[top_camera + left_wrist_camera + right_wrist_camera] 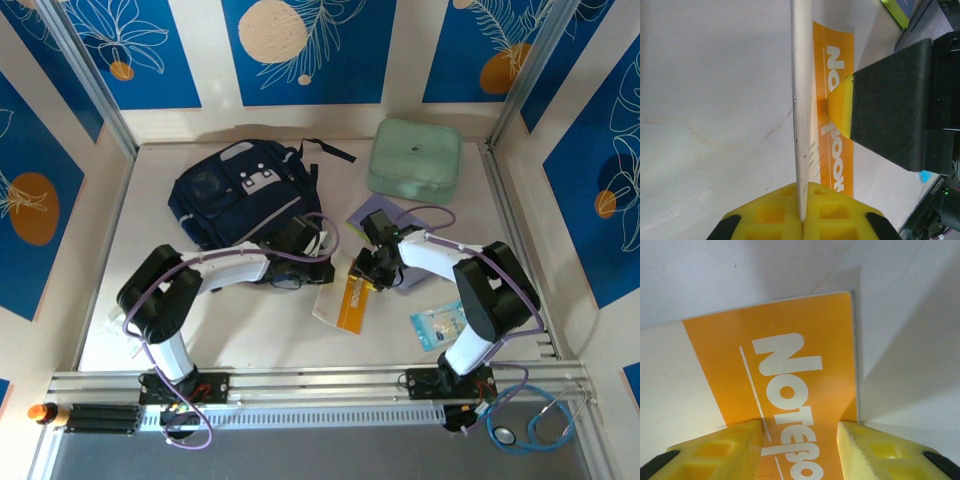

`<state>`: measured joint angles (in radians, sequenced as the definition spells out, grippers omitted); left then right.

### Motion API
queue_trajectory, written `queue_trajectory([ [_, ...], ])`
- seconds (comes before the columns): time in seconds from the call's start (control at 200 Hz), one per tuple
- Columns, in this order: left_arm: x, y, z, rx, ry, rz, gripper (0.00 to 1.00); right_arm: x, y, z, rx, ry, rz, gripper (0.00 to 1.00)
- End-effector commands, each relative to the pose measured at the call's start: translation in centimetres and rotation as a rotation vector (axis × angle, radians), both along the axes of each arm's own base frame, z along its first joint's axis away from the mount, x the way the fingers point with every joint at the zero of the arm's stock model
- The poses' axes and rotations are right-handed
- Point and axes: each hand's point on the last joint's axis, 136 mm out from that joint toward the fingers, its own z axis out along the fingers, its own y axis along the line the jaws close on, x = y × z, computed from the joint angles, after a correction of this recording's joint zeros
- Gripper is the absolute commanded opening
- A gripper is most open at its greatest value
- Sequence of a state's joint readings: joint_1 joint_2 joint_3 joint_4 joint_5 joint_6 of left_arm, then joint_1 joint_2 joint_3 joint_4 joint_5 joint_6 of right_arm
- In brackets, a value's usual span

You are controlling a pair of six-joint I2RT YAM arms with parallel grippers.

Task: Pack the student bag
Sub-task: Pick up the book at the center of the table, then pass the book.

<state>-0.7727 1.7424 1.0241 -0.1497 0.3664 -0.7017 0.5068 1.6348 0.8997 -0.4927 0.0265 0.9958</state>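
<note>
top view overhead from near edge, looking down; both wrist views close, sharing orange notebook [790, 365].

Bright, even light from above fills my cell, leaving only soft shadows under my arms on the pale tabletop [250, 335]. At my left wrist the edge of the notebook [801, 100] runs washed-out and soft from 12 to 6 o'clock, and my yellow jaws blur at 6 o'clock. At my right wrist its lettering is fairly sharp, with grey shadow at 3 o'clock.

blue leaf-print wall panels [350, 70], pale tabletop [250, 330], metal corner posts [92, 80]
</note>
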Motion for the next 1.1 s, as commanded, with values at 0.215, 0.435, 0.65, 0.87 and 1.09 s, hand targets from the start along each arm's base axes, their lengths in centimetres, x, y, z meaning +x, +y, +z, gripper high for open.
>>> queue_trajectory([
  [0.215, 4.8, 2.7, 6.7, -0.075, -0.132, 0.092, 0.0, 3.6, 0.7, 7.2, 0.139, -0.313, 0.032, 0.72],
  [0.435, 10.0, 7.3, 12.6, -0.181, -0.233, 0.309, 0.0, 6.5, 2.9, 12.0, 0.343, -0.48, -0.005, 0.87],
  [0.65, 13.6, 10.3, 18.6, -0.392, -0.274, 0.544, 0.0, 7.2, 6.5, 15.2, 0.612, -0.427, -0.056, 0.85],
  [0.87, 15.1, 12.4, 21.6, -0.544, -0.297, 0.714, 0.0, 8.2, 10.1, 18.7, 0.805, -0.423, -0.065, 0.84],
  [1.09, 15.3, 13.2, 23.4, -0.67, -0.292, 0.797, 0.0, 9.2, 13.3, 22.5, 0.973, -0.522, -0.032, 0.81],
])
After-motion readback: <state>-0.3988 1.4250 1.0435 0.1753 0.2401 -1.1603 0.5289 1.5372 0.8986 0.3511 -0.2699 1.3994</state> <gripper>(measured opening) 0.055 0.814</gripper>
